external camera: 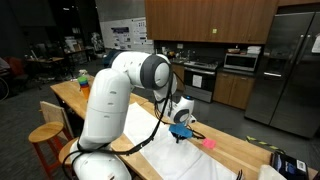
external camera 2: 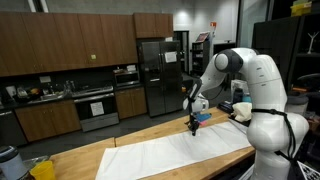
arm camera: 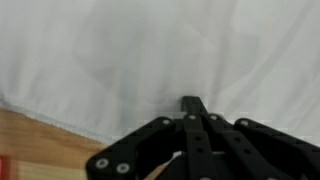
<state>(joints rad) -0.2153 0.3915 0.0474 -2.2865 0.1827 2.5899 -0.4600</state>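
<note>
Cloth (arm camera: 120,60) lies spread on the table (arm camera: 25,140), its edge at 8 o'clock of the gripper (arm camera: 190,103). Gripper shut tight, tips down at the cloth; can't tell if a fold is pinched. Risk, I'd say: a thin fold slips free, or a drag bunches the cloth.

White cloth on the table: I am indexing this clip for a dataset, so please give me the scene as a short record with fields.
surface: wooden table
covering: white cloth, spread flat along the table
gripper: gripper shut, tip low over the cloth
held: nothing visible between the jaws; whether they pinch the cloth cannot be told
nearby: small pink thing by the cloth's edge
background: kitchen with dark fridge
</note>
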